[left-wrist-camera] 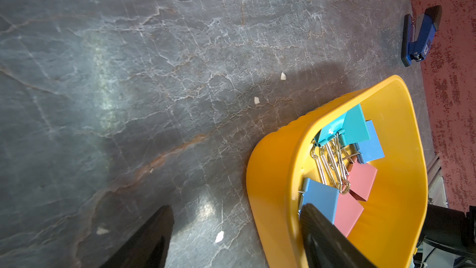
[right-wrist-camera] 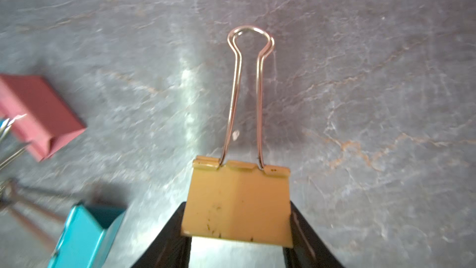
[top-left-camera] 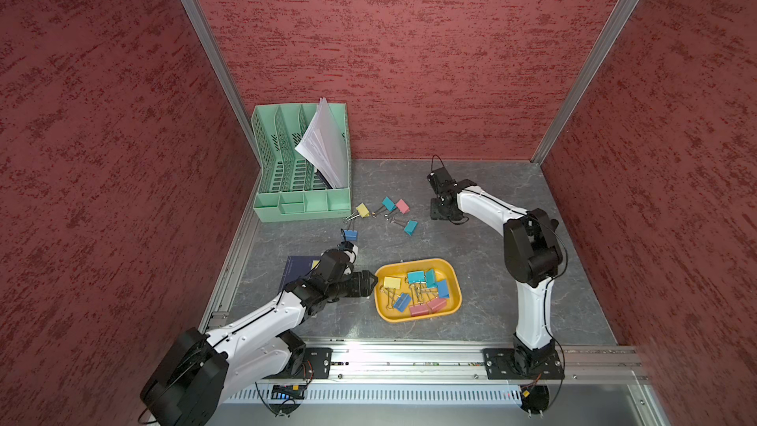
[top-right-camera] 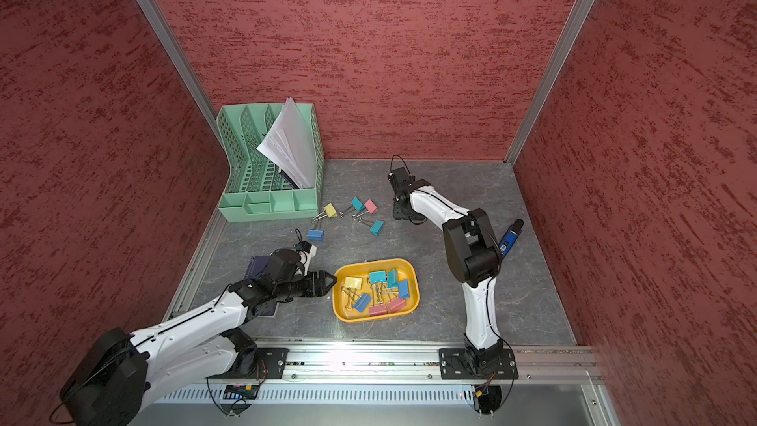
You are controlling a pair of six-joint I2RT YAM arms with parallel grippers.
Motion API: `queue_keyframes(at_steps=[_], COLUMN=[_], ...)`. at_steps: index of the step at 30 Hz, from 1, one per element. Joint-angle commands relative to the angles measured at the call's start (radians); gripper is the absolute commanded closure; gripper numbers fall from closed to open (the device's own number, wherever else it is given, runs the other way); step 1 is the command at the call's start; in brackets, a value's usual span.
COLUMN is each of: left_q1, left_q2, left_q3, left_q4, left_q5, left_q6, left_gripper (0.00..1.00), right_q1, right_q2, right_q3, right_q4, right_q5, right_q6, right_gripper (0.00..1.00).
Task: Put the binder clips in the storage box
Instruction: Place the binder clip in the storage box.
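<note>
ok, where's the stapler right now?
In a top view the stapler lies on the table at the right, close to the red wall, beside the right arm elbow.

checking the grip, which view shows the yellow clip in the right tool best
Right wrist view: the yellow clip sits close up, pinched in the right tool. Both top views show only the tool above it; the left wrist view misses it.

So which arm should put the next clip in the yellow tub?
Right. The right hand pinches a yellow binder clip with metal wire handles, ready to carry to the shallow yellow-orange plastic tub. The left hand hangs open and empty at that tub's edge.
</note>
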Motion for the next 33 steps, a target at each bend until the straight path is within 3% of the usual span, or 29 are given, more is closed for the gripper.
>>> queue_keyframes(at_steps=[1, 6, 10, 18, 33], left_q1=[0.01, 0.012, 0.013, 0.012, 0.009], left_q2=[0.007, 0.011, 0.013, 0.018, 0.016], left_q3=[-0.005, -0.003, -0.002, -0.002, -0.005], left_q4=[-0.017, -0.015, -0.017, -0.015, -0.011], left_q5=[-0.013, -0.019, -0.02, -0.021, -0.014], left_q6=[0.012, 0.012, 0.012, 0.012, 0.015], left_gripper=[0.19, 0.19, 0.19, 0.19, 0.19], right_q1=[0.103, 0.255, 0.422, 0.654, 0.75], right_q2=[-0.18, -0.357, -0.44, -0.448, -0.356], right_q3=[-0.124, -0.281, -0.361, -0.443, -0.468], right_q4=[0.031, 0.026, 0.012, 0.078, 0.165], right_q5=[-0.001, -0.075, -0.047, -0.038, -0.057], right_q6=[-0.05, -0.025, 0.068, 0.239, 0.392], right_gripper=[0.53, 0.53, 0.52, 0.52, 0.52])
